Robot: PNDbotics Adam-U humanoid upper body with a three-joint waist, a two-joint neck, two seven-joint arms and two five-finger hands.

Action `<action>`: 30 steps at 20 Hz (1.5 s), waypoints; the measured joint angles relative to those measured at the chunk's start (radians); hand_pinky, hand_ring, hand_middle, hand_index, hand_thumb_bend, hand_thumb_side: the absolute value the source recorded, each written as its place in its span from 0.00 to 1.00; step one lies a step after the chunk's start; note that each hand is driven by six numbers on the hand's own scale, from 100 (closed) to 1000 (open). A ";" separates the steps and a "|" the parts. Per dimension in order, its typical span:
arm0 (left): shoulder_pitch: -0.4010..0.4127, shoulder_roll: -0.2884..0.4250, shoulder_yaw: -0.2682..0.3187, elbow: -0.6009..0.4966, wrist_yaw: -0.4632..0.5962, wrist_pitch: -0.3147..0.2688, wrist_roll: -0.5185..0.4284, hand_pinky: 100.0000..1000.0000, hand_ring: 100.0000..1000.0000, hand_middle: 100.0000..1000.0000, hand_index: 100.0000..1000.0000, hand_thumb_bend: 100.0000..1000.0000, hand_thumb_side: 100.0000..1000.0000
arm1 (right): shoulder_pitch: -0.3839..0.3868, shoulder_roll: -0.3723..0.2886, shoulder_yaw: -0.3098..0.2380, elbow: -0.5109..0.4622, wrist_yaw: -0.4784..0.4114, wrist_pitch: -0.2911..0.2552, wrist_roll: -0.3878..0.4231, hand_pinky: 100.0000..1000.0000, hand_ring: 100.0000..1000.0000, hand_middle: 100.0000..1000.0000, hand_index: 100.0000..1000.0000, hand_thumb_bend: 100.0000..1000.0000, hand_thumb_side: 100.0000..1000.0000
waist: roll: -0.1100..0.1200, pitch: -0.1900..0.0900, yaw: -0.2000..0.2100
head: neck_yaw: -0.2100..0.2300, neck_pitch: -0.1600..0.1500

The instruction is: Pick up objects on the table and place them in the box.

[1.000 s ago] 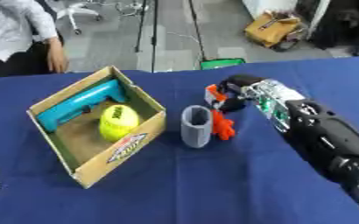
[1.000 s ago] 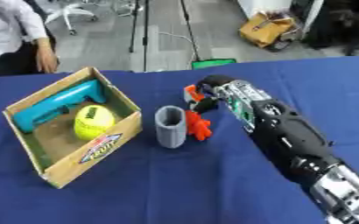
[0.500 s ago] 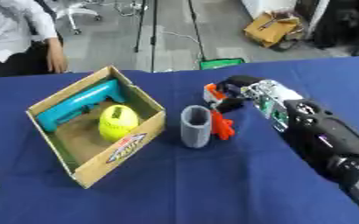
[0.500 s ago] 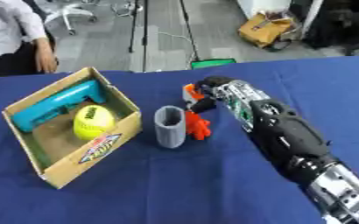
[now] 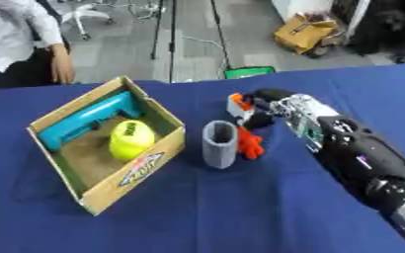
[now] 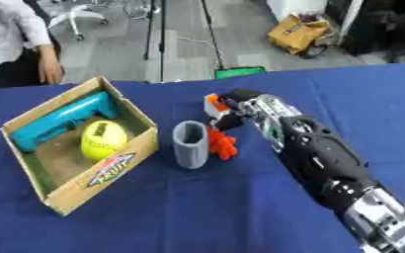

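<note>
Now the right hand (image 5: 262,106) curls round an orange-and-white object (image 5: 237,104) just beyond the grey cup (image 5: 220,144); the cardboard box (image 5: 130,174) on the worktop (image 5: 240,212) holds a yellow ball (image 5: 130,140).

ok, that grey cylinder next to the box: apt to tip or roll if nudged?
The grey cylinder stands upright on end and is taller than wide, so a sideways nudge would likely tip it. Being round, it would probably then roll. It looks hollow, so likely light.

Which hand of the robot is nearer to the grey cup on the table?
The right hand. It is just beyond and to the right of the grey cup, its fingers curled round an orange and white object. The left hand shows in no view.
</note>
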 measured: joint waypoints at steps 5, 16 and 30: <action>0.000 0.000 -0.001 0.000 0.000 0.004 -0.004 1.00 0.92 0.91 0.86 0.00 1.00 | 0.004 -0.003 0.007 -0.014 -0.010 0.008 -0.017 0.72 0.86 0.86 1.00 0.17 0.86 | 0.000 0.003 0.000 | 0.000 -0.002; 0.000 0.000 -0.002 0.000 0.000 0.012 -0.030 1.00 0.92 0.91 0.84 0.00 1.00 | -0.011 -0.030 0.063 -0.135 -0.080 0.046 -0.042 0.79 0.91 0.88 1.00 0.10 0.84 | -0.003 0.004 -0.011 | 0.004 -0.003; -0.002 0.000 -0.008 0.000 0.008 0.011 -0.042 1.00 0.92 0.90 0.84 0.00 1.00 | -0.014 -0.021 0.059 -0.108 -0.041 0.059 -0.065 0.84 0.93 0.91 1.00 0.23 0.84 | -0.003 0.011 0.007 | -0.005 -0.012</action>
